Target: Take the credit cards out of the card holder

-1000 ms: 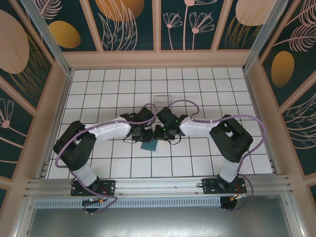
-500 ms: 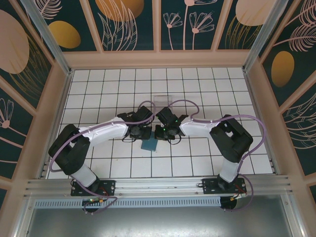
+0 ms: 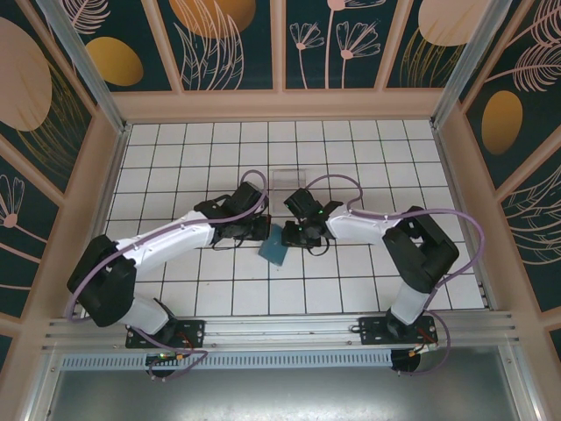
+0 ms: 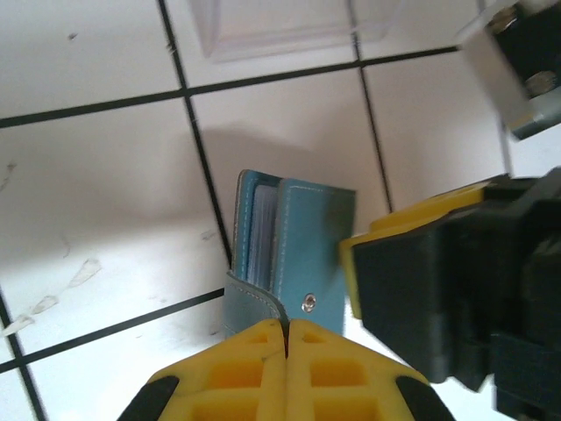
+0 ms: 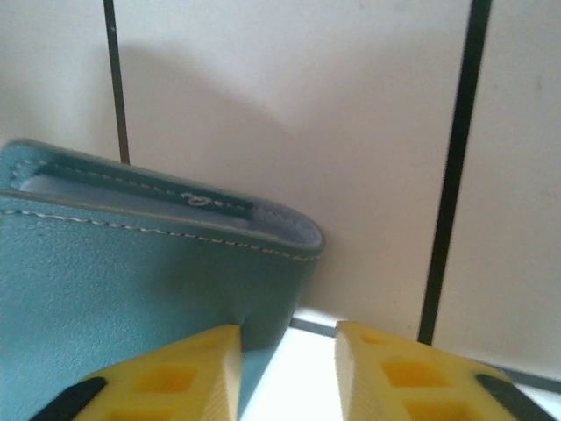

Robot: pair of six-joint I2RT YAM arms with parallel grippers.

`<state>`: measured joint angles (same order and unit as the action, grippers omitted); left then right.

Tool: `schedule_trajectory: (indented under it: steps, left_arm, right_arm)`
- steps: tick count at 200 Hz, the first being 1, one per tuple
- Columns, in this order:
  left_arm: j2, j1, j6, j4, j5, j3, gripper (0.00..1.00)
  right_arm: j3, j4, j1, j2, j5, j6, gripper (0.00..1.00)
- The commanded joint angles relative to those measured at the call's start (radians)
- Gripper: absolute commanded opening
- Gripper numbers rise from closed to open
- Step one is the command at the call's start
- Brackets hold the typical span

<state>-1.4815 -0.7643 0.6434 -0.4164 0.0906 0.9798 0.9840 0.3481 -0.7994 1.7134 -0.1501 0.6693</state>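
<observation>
You have open worktop (image 3: pixel 175 167) on every side. The card holder (image 3: pixel 273 249) sits mid-worktop between the arms; it looks light and soft, likely to flex. Your left hand (image 4: pixel 286 328) is pinched shut on its flap, and your right hand (image 5: pixel 285 360) stands narrowly parted at its corner. Take the thin, probably slick credit cards (image 4: pixel 256 235) by their exposed edges.

card holder (image 4: pixel 302 254) teal-blue, pale stitching, silver snap (image 4: pixel 308 304) — credit cards (image 4: pixel 260 232) inside show whitish edges. left gripper (image 4: pixel 286 338) and right gripper (image 5: pixel 285 351): yellow fingers, black bodies. table (image 3: pixel 351 281) white tile, black grid lines. walls (image 3: pixel 237 44) dark teal, peach and orange plant motifs. arms (image 3: pixel 188 230) white and black, cables (image 3: pixel 438 210) purple.
</observation>
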Motion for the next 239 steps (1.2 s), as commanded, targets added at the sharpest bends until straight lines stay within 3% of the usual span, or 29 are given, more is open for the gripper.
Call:
schedule_trajectory:
  steps: [1,64,79,91,144,239]
  left_arm:
    - [0.039,0.007,0.067,0.07,0.042,-0.053,0.01]
    - [0.104,0.007,0.133,0.152,0.099,-0.115,0.01]
    - [0.115,0.007,0.139,0.155,0.091,-0.125,0.01]
    - [0.126,0.007,0.148,0.168,0.09,-0.137,0.0]
    - [0.137,0.009,0.154,0.172,0.091,-0.15,0.0]
    - [0.097,0.02,0.1,0.073,-0.02,-0.14,0.01]
  right_arm:
    - [-0.01,0.051,-0.003,-0.059,0.031,0.026,0.41]
    - [-0.038,-0.016,-0.007,-0.136,-0.057,0.101,0.66]
    - [-0.051,-0.049,-0.012,-0.137,-0.101,0.117,0.8]
    - [-0.059,-0.068,-0.017,-0.131,-0.121,0.125,0.84]
    - [-0.077,-0.083,-0.021,-0.094,-0.115,0.14,0.84]
    - [-0.111,0.029,-0.014,-0.186,-0.013,0.139,0.81]
